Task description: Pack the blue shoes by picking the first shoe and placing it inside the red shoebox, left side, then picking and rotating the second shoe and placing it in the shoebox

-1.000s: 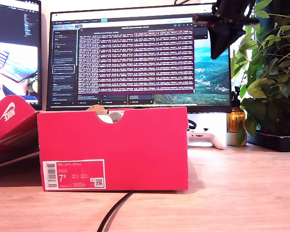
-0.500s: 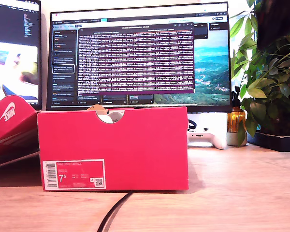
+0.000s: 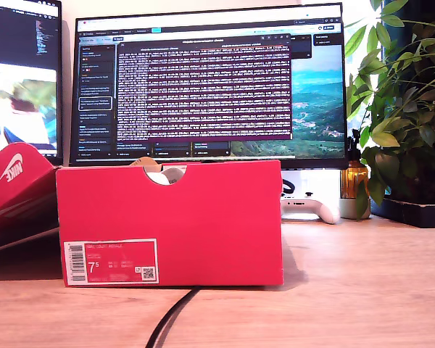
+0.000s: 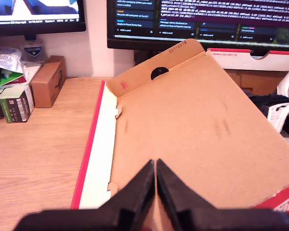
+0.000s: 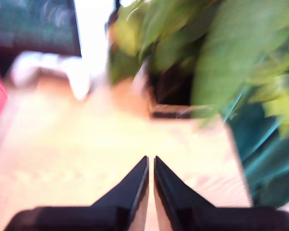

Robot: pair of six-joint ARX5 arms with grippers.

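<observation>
Two grippers: my first gripper (image 4: 155, 180) and my second gripper (image 5: 150, 175) are seen clenched, empty.
Box: the red shoebox (image 3: 170, 221) is seen mid-table in the exterior view.
Shoes: no clear sighting.
Handling: probably light, soft; grasping at the collar is judged best.

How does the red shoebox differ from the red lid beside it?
The red shoebox stands upright, facing the camera; the red lid leans tilted at the exterior view's left. The shoebox bears a white size label and a half-round notch; the lid, a white swoosh. Both are bright red.
</observation>
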